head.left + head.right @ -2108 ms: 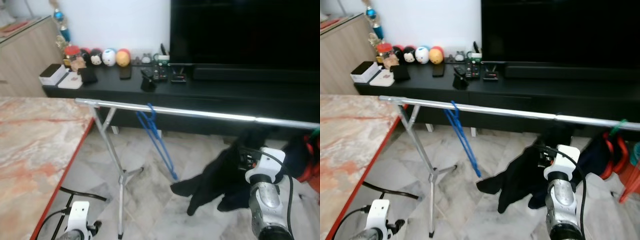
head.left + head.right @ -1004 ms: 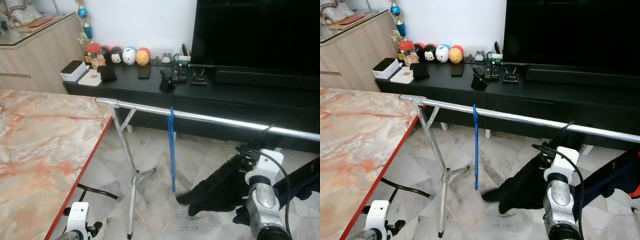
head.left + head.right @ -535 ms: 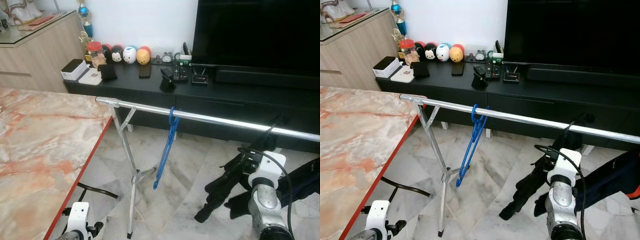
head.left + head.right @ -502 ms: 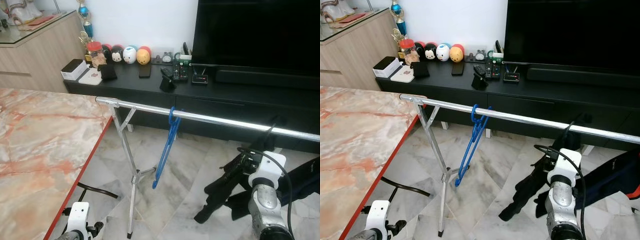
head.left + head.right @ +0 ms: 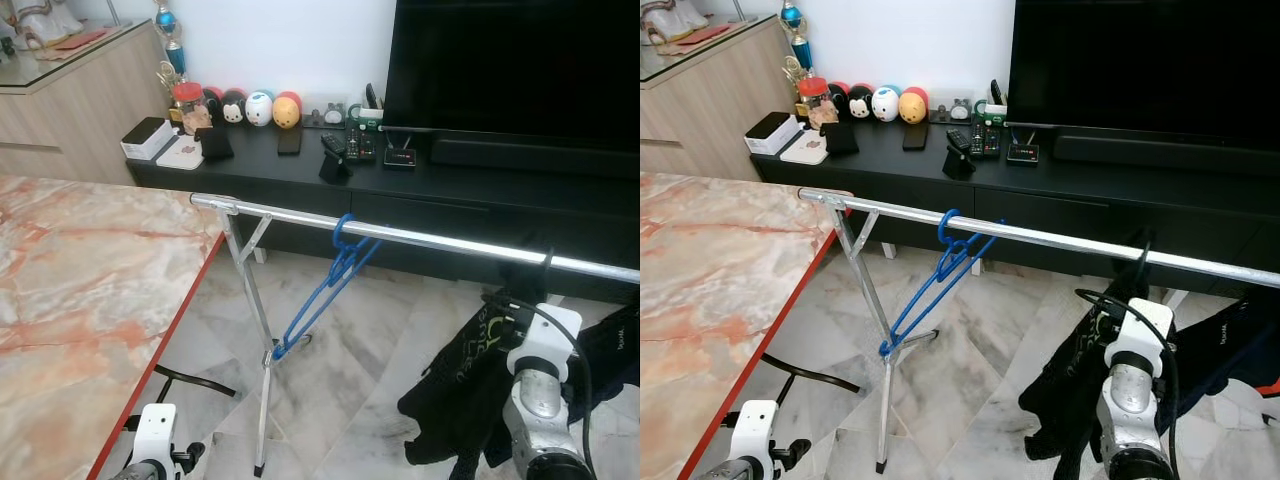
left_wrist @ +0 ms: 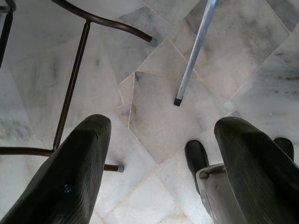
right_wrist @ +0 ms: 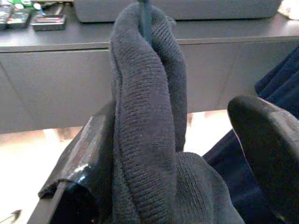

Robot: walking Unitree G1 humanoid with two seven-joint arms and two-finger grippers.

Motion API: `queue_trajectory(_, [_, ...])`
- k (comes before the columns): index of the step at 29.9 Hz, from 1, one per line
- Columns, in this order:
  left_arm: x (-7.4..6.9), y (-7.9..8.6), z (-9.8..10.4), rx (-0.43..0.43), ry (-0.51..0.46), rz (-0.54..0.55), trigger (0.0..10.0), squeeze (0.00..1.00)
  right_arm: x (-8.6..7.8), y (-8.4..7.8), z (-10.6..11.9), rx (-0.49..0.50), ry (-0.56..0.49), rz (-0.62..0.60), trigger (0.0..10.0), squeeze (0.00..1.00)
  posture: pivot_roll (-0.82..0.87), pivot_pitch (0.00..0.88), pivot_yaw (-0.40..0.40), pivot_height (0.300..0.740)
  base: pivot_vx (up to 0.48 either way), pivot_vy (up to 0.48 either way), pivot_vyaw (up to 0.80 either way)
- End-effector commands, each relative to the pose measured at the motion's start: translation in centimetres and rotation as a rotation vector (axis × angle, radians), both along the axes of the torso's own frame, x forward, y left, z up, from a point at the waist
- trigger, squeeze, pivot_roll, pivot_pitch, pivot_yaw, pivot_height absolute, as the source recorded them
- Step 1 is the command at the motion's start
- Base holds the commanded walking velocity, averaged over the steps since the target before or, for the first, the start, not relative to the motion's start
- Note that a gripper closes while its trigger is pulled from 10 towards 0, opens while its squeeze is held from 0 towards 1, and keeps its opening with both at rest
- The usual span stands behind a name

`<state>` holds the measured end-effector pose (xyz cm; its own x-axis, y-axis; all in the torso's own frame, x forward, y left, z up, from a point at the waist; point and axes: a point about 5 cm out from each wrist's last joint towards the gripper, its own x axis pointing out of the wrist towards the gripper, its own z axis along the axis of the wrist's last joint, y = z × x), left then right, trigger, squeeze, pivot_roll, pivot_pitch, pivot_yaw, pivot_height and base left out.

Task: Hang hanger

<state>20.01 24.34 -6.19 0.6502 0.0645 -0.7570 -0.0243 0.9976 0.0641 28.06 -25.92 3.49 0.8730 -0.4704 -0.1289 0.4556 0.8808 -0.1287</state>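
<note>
The dark knitted garment on its black hanger (image 5: 1080, 370) hangs from the silver metal rail (image 5: 1060, 240) at the lower right of the head view, its hook over the bar. My right gripper (image 7: 177, 135) stands open around the cloth, one finger touching it, the other apart. I judge I must draw it back straight, without pulling the fabric. The empty blue plastic hanger (image 5: 325, 290) hangs tilted at the middle. My left gripper (image 6: 159, 154) is open, holding nothing, over the marble floor (image 6: 261, 74).
</note>
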Motion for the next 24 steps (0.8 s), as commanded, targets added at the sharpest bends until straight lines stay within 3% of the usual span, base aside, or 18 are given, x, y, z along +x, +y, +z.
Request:
queue_trajectory(1, [-0.1,0.4,0.1,0.009,-0.004,0.009,10.0,0.00,0.6,0.4,0.6,0.007,-0.026,0.015,10.0,0.00,-0.19,0.000,0.061,0.740,0.000,0.000,0.00])
queue_trajectory(5, [-0.1,0.3,0.1,0.007,-0.006,0.010,10.0,0.00,0.7,0.6,0.5,0.017,-0.029,0.032,10.0,0.00,-0.18,0.000,0.059,0.740,0.000,0.000,0.00])
queue_trajectory(6, [-0.1,0.3,0.1,0.005,-0.007,0.010,10.0,0.00,0.7,0.7,0.6,0.022,-0.037,0.034,10.0,0.91,-0.18,0.000,0.059,0.740,0.000,0.000,0.00])
queue_trajectory(7, [-0.1,0.3,0.1,0.004,-0.008,0.010,10.0,0.00,0.8,0.7,0.6,0.025,-0.043,0.035,10.0,0.91,-0.18,0.000,0.059,0.740,0.000,0.000,0.00])
queue_trajectory(8, [-0.1,0.3,0.1,0.004,-0.009,0.011,10.0,0.00,0.8,0.7,0.8,0.025,-0.053,0.038,10.0,1.00,-0.18,0.000,0.058,0.740,0.000,0.000,0.00])
queue_trajectory(12, [-0.1,0.3,0.1,0.002,-0.010,0.011,10.0,0.00,0.9,0.8,1.1,0.017,-0.073,0.041,10.0,1.00,-0.18,0.000,0.058,0.740,0.000,0.000,0.00])
queue_trajectory(15, [0.0,0.4,0.1,0.022,-0.020,0.018,10.0,0.00,1.2,0.9,2.3,-0.066,-0.130,0.045,10.0,1.00,-0.18,0.000,0.061,0.740,0.000,0.000,0.00])
queue_trajectory(24, [0.0,0.4,0.1,0.015,-0.016,0.015,10.0,0.00,1.4,2.4,3.5,-0.066,-0.180,0.120,10.0,1.00,-0.19,0.000,0.062,0.740,0.000,0.000,0.00])
